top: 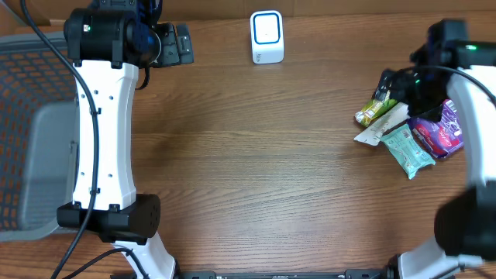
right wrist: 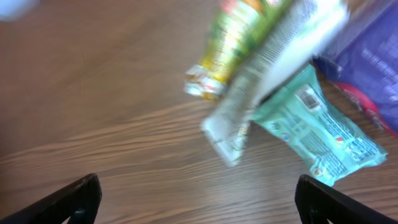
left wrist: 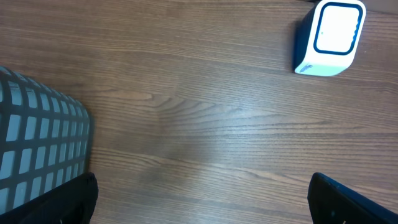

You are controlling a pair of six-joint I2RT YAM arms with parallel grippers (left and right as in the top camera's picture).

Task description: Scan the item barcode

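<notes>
A pile of snack packets lies at the table's right side: a yellow-green packet (top: 370,109), a white packet (top: 382,128) with a printed barcode, a teal packet (top: 408,151) and a purple packet (top: 444,128). My right gripper (top: 391,84) hovers just above them, open and holding nothing. The right wrist view, which is blurred, shows the white packet (right wrist: 267,81) lying across the yellow-green packet (right wrist: 233,43) and the teal packet (right wrist: 320,130), beyond my right gripper (right wrist: 199,194). The white and blue scanner (top: 266,36) stands at the back centre. My left gripper (top: 180,44) is open, left of the scanner (left wrist: 329,37).
A grey plastic basket (top: 35,139) stands at the table's left, and its slotted side shows in the left wrist view. Bare wood (top: 256,155) stretches between the scanner and the packets.
</notes>
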